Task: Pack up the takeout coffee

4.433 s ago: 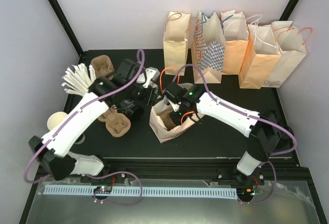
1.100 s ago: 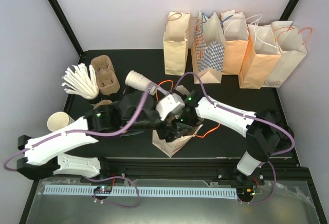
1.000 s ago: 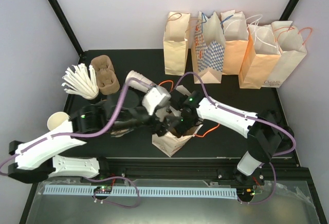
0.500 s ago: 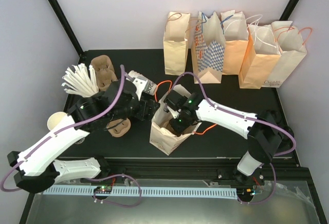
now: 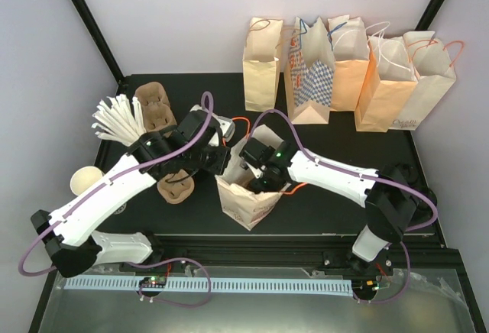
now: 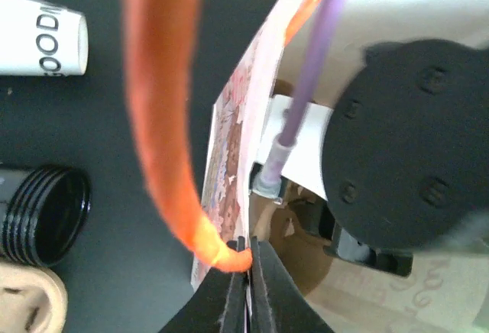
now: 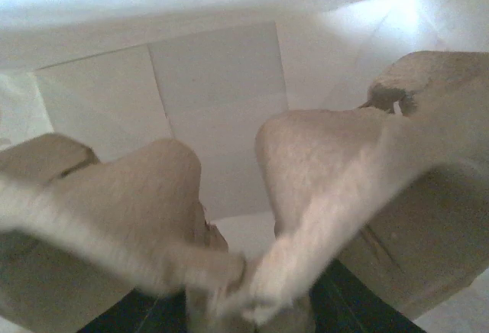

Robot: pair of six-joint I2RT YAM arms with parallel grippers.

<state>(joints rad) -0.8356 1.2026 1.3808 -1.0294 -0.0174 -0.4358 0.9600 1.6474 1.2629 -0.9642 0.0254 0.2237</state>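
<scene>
The left tool pinched narrowly on the paper bag rim, while the takeout coffee lay on its side on the dark surface just outside, its long axis pointing toward the bag, nearest that arm.

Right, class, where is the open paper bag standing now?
In the top view, the open paper bag stands near the table's front edge, about mid-width, just right of a brown cup carrier.

This is a robot test lab staged as a coffee counter. A left arm and a right arm are bolted to a black bench inside a black frame with pale walls. Around them are paper bags, pulp cup carriers, a printed coffee cup and white sticks.
</scene>
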